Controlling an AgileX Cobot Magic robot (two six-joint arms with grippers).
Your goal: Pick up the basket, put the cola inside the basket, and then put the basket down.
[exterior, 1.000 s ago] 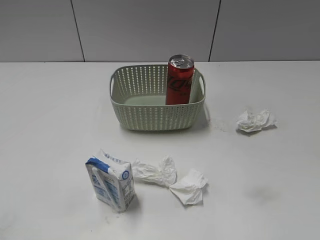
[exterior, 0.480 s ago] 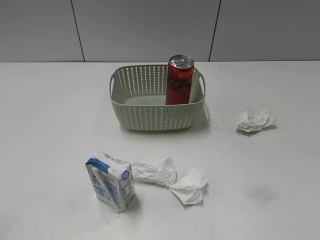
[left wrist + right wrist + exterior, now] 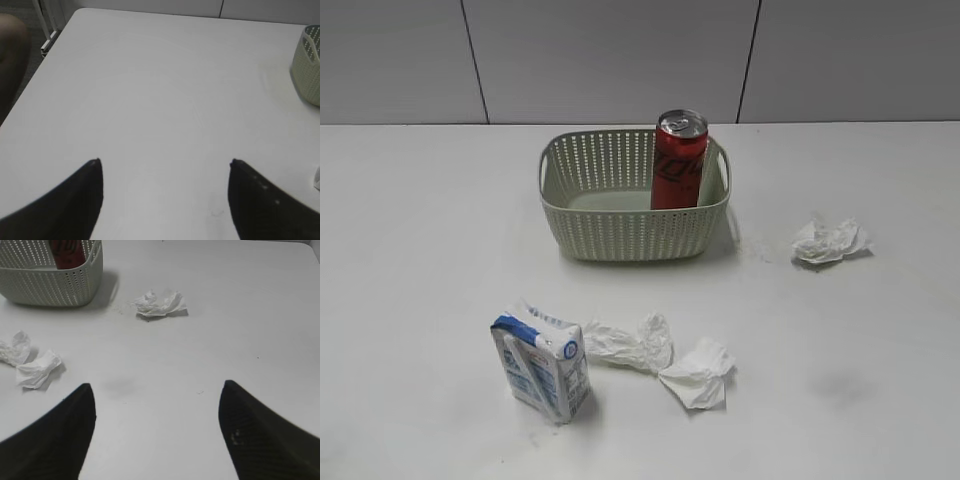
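The sage-green basket (image 3: 610, 232) stands on the white table at the back middle. The red cola can (image 3: 679, 162) stands upright inside it at its right end. Neither gripper shows in the exterior view. My left gripper (image 3: 165, 162) is open and empty over bare table, with the basket's corner (image 3: 309, 65) at the far right edge of its view. My right gripper (image 3: 157, 386) is open and empty over bare table. In the right wrist view the basket (image 3: 50, 282) with the can's lower part (image 3: 67, 252) is at the top left.
A blue-and-white milk carton (image 3: 542, 366) stands at the front left. Two crumpled tissues (image 3: 665, 358) lie beside it and another tissue (image 3: 830, 241) lies right of the basket. In the right wrist view the tissues (image 3: 30, 362) are at left and one tissue (image 3: 159, 303) is ahead.
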